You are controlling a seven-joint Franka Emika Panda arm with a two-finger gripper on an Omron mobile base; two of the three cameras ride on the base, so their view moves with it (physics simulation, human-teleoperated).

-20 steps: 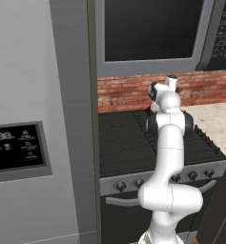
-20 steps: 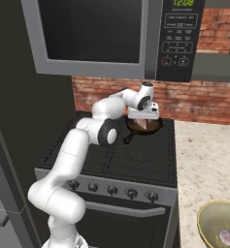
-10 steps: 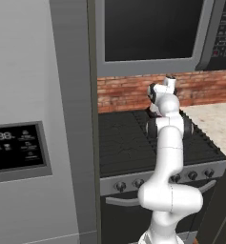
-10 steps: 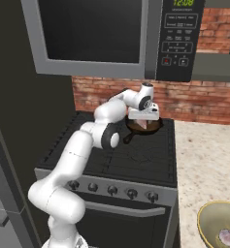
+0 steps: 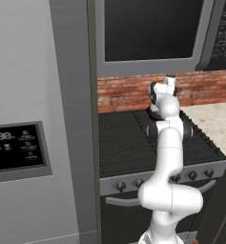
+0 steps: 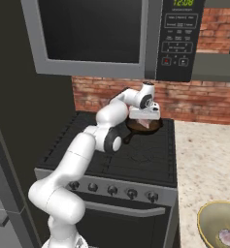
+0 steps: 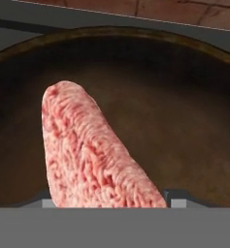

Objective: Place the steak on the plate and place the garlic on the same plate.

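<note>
My gripper [image 6: 144, 121] sits down in the dark pan [image 6: 155, 127], center frame, right over the steak [image 7: 87, 150]. Steak fills lower left in hand view. I can't tell if the jaws actually grip it.

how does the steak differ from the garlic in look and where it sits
The steak is a long, pink, marbled slab lying in the dark pan on the stove. The garlic is a far smaller whitish-purple bulb in the yellow bowl on the counter. The hand is down at the steak, while the garlic lies well clear of it. Both are still off any plate.
</note>
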